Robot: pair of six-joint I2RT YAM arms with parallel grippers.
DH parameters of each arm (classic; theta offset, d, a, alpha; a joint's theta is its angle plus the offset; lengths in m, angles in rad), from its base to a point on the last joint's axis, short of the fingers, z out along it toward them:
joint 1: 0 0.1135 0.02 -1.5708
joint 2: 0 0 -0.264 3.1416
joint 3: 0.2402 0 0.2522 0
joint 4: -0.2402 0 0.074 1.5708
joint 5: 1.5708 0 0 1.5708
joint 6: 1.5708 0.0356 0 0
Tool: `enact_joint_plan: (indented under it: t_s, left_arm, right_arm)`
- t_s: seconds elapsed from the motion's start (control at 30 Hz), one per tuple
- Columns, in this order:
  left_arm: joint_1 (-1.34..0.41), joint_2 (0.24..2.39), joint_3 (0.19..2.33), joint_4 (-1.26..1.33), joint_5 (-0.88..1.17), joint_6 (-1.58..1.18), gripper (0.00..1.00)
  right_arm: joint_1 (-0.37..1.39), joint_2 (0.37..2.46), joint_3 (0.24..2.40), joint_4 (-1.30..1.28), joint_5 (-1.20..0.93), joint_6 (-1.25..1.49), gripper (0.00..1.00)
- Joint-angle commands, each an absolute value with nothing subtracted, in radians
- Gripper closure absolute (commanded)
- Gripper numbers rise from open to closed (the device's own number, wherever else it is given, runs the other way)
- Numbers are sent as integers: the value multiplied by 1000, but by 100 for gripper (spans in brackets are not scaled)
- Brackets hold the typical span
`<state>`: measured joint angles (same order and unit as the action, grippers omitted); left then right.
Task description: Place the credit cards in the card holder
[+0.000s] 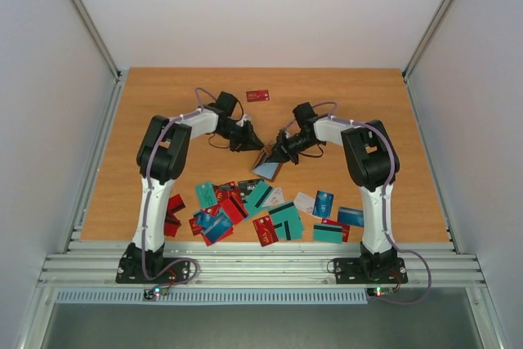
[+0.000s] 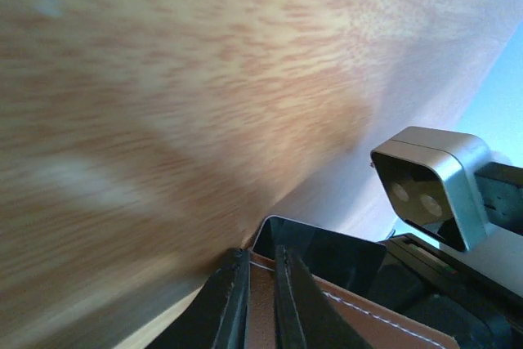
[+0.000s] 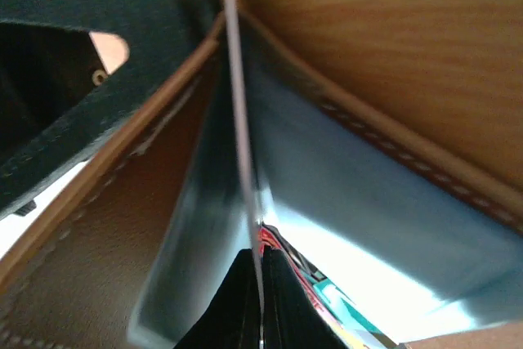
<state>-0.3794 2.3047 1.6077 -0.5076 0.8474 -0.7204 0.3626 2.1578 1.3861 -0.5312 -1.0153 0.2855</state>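
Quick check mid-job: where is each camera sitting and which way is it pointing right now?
Top: above and behind the bases, looking down on table, cards; both arms show.
Left wrist: faces along the table toward the right wrist's camera; left pincer clamps the holder flap.
Right wrist: looks into the open holder; right pincer grips a card edge-on.
Shared: all three show the holder.

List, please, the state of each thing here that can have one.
card holder: open, gripped at one flap.
left gripper: shut on the card holder.
right gripper: shut on the held card.
held card: edge-on, inside the open card holder.
other credit cards: lying loose, some overlapping.
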Motion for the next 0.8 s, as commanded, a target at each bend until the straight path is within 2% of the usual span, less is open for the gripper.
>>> enact_joint_plan:
  t_s: [0.0,0.17,0.3,0.53,0.77]
  left_arm:
    - [-366,2284,1599,-637,807,-643,85]
    - [-347,2146,1688,-807,681,-482,75]
    - [-364,2011,1707,-872,635,-376,72]
    - [-498,1783,1511,-899,605,-142,69]
    - [-605,1825,1467,-902,659,-91,69]
  right_arm:
    - [380,2220,1432,-489,-950,324,99]
    - [393,2256,1433,-522,-928,306,99]
    - [394,2260,1446,-581,-903,268,99]
    - [393,2274,1499,-648,-897,230,99]
    - [394,2278,1503,-664,-901,209,99]
